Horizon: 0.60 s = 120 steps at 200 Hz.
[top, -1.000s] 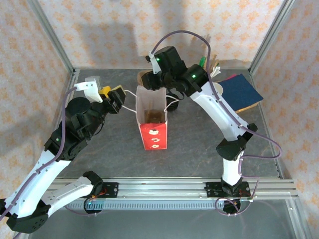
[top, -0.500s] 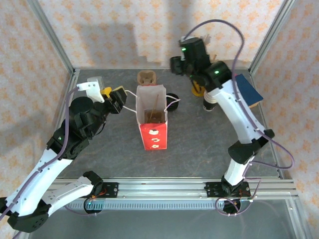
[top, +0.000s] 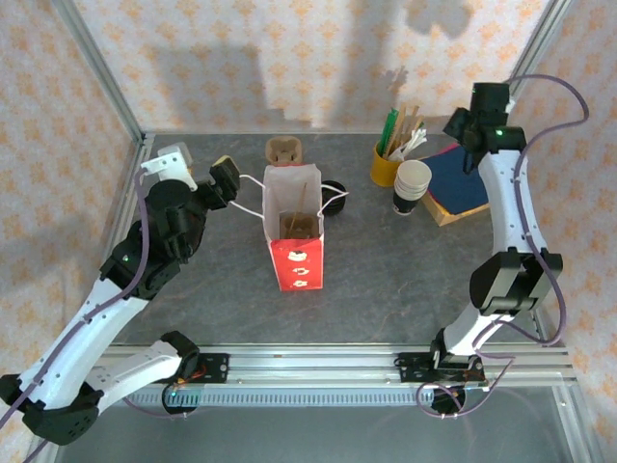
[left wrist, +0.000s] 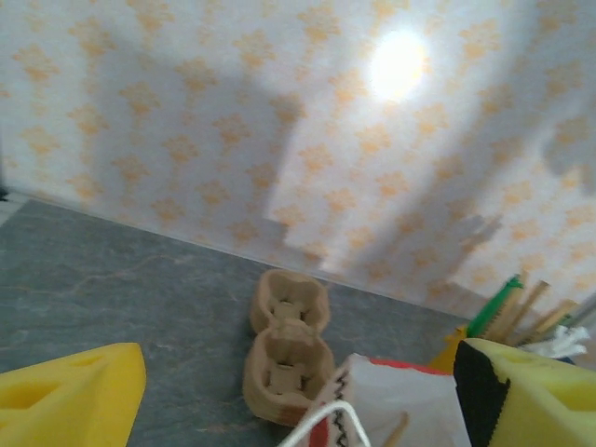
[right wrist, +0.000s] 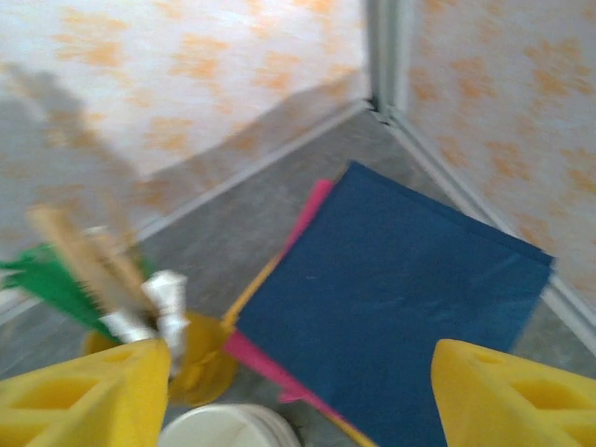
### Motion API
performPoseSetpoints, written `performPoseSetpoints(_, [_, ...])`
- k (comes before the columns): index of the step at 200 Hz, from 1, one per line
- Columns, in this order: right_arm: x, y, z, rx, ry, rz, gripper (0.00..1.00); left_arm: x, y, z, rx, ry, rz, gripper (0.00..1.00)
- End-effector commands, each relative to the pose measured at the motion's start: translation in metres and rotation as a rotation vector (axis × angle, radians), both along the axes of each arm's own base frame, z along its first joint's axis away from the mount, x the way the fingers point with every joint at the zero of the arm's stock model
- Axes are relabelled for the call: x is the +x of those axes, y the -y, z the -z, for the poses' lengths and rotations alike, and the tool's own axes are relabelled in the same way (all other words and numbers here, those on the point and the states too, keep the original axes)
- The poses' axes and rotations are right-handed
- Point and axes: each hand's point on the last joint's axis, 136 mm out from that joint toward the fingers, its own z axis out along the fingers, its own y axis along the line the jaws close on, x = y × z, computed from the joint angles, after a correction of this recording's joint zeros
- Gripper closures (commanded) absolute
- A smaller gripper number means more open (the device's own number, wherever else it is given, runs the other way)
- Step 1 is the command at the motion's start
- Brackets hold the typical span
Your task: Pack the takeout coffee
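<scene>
Both claws wide and empty: left claw (left wrist: pixel 300 372) beside bag (top: pixel 294 265), right claw (right wrist: pixel 303 372) well off at rear. Coffee (top: pixel 335 189) on counter (top: pixel 386 280), just beside bag's rear right, not yet packed. Rec.: grip its sides, keep upright, lower straight in, clear of handle (top: pixel 339 204).

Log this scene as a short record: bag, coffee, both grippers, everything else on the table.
bag: red-and-white paper bag, upright, top open, mid-table
bag contents: something brown and a stick; no more can be told
takeout coffee: on the table just right of the bag, outside it
left gripper: open, empty, by the bag's left side
right gripper: open, empty, above the blue-topped stack of sheets
behind bag: pulp cup carrier
back right: yellow cup of sticks and straws, white cup stack
</scene>
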Motion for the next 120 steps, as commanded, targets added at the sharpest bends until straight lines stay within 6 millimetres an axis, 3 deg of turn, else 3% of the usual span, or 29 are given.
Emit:
performPoseSetpoints(1, [0.002,0.029,0.011,0.006,0.032,0.106,0.23,0.004,-0.016,-0.002,0.02,-0.012,-0.071,0.12])
performPoseSetpoints(37, [-0.001,0.057,0.058,-0.013,-0.062,0.173,0.17,0.01,-0.017,0.007,0.011,-0.029,-0.042,0.08])
performPoseSetpoints(87, [0.005,0.051,0.119,0.029,-0.13,0.14,0.14,0.01,-0.02,0.009,0.015,-0.028,-0.032,0.01])
performPoseSetpoints(120, [0.014,0.058,0.155,0.001,-0.196,0.144,0.14,0.008,-0.016,0.01,0.009,-0.029,-0.009,0.01])
